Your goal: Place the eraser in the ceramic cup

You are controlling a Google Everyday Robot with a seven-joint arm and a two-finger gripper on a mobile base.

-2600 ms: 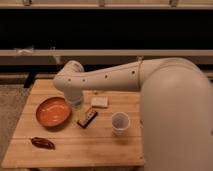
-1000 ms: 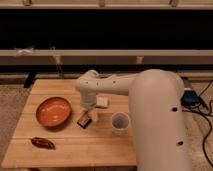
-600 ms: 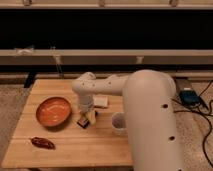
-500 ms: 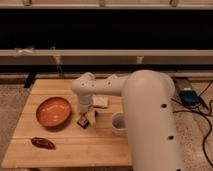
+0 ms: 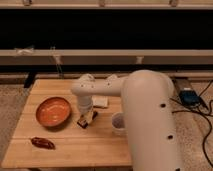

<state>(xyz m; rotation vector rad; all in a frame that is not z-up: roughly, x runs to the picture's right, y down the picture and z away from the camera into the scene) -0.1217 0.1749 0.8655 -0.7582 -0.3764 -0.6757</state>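
Observation:
The eraser (image 5: 87,119), a small dark bar with an orange-red stripe, lies on the wooden table (image 5: 70,145) between the orange bowl and the cup. The white ceramic cup (image 5: 119,123) stands upright to its right, apart from it. My white arm reaches in from the right and bends down over the table. My gripper (image 5: 86,114) points down directly over the eraser, around its middle. The arm hides part of the cup's right side.
A wide orange bowl (image 5: 53,111) sits at the left. A dark red lumpy thing (image 5: 42,143) lies near the front left. A pale beige flat block (image 5: 100,102) lies behind the eraser. A dark device with cables (image 5: 189,96) lies on the floor to the right.
My arm has swung in from the back and lowered; the gripper has come down onto the eraser. The eraser has stayed in about the same spot.

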